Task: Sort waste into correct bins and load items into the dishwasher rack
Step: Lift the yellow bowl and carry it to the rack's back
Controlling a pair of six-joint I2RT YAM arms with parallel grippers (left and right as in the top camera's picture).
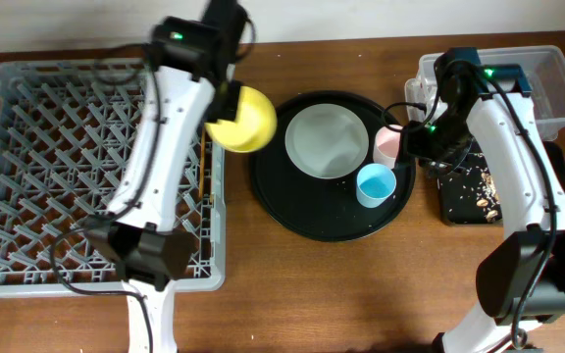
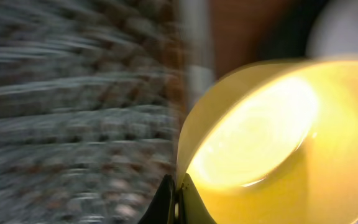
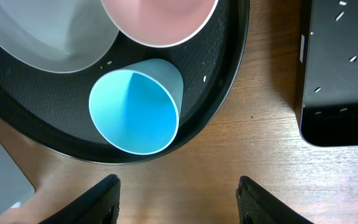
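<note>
My left gripper point(image 1: 226, 108) is shut on the rim of the small yellow bowl point(image 1: 246, 120) and holds it tilted in the air between the grey dishwasher rack point(image 1: 57, 167) and the round black tray point(image 1: 302, 221). The left wrist view shows the fingers point(image 2: 178, 190) pinching the bowl's rim point(image 2: 272, 143), with the rack point(image 2: 73, 112) blurred behind. My right gripper point(image 1: 423, 137) is open and empty point(image 3: 178, 182) over bare wood, next to the light blue cup point(image 3: 135, 112) and pink cup point(image 3: 160, 18). The grey plate point(image 1: 327, 140) lies on the round tray.
The flat black tray point(image 1: 474, 191) holds tan food crumbs at the right; its corner also shows in the right wrist view point(image 3: 340, 68). The clear tub point(image 1: 547, 83) stands behind it. Thin brown chopsticks point(image 1: 204, 167) lie at the rack's right edge.
</note>
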